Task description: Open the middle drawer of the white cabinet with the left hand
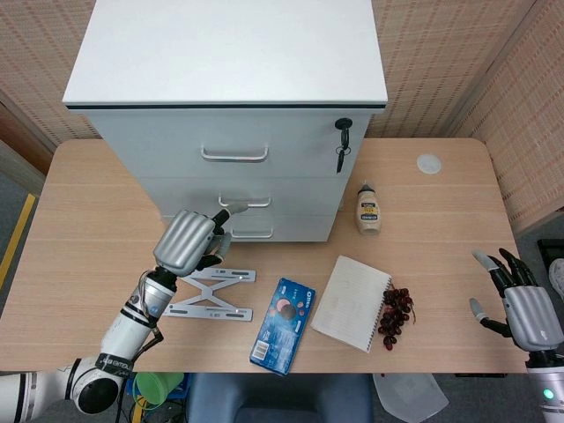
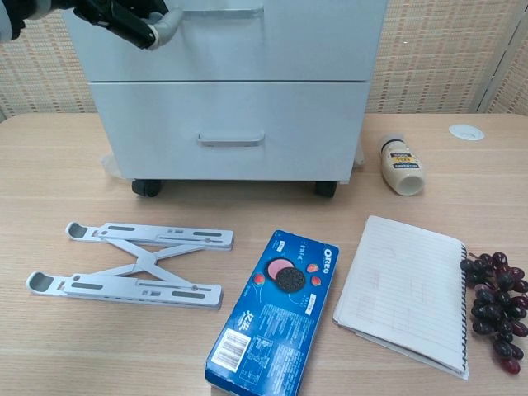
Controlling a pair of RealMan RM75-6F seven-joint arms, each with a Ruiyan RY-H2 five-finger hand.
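The white cabinet (image 1: 229, 62) stands at the back of the table with all three drawers closed. Its middle drawer (image 1: 300, 196) carries a silver handle (image 1: 246, 203), which the chest view shows at the top edge as the handle (image 2: 219, 11). My left hand (image 1: 188, 241) is raised in front of the cabinet, just left of that handle, with fingertips (image 1: 222, 214) close to its left end and nothing held. In the chest view the left hand (image 2: 124, 12) reaches in from the top left. My right hand (image 1: 525, 306) hovers open at the table's right edge.
A white folding stand (image 1: 208, 293) lies below the left hand. An Oreo box (image 1: 280, 324), notebook (image 1: 352, 301) and grapes (image 1: 397, 315) lie along the front. A small bottle (image 1: 368, 210) lies right of the cabinet; keys (image 1: 342, 148) hang from the top drawer's lock.
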